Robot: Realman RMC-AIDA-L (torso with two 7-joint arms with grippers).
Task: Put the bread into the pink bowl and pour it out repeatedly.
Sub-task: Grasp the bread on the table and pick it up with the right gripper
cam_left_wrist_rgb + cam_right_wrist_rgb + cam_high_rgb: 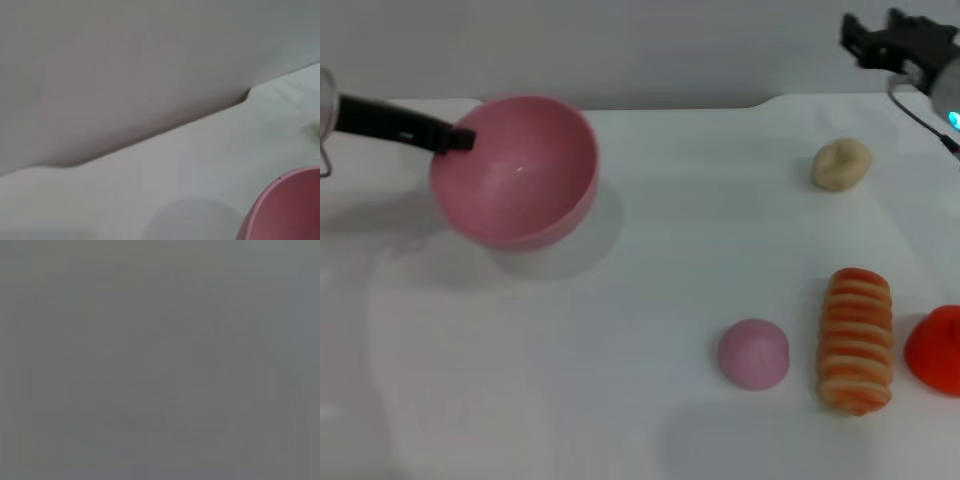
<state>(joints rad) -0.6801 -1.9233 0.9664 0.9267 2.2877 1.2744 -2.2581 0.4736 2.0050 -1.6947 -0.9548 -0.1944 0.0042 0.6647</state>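
In the head view, the long ridged bread (857, 340), orange-and-cream striped face up, lies flat on the white table (570, 380), well apart from the round, deep, glossy pink plastic bowl (515, 172). The bowl is tilted, its mouth facing forward, its left rim pinched by the left gripper (460, 140), which is clenched on it. Beside the bread sit a small pink dome-shaped bun (754, 353) and a red object (935, 350) at the frame's edge; a beige rounded lump (841, 164) lies farther back. Bare table stretches between bowl and bread. The right gripper (865, 40) hovers beyond the lump; it is part open.

The left wrist view shows the bowl's rim (285, 205) above bare table.

The right wrist view shows plain grey.
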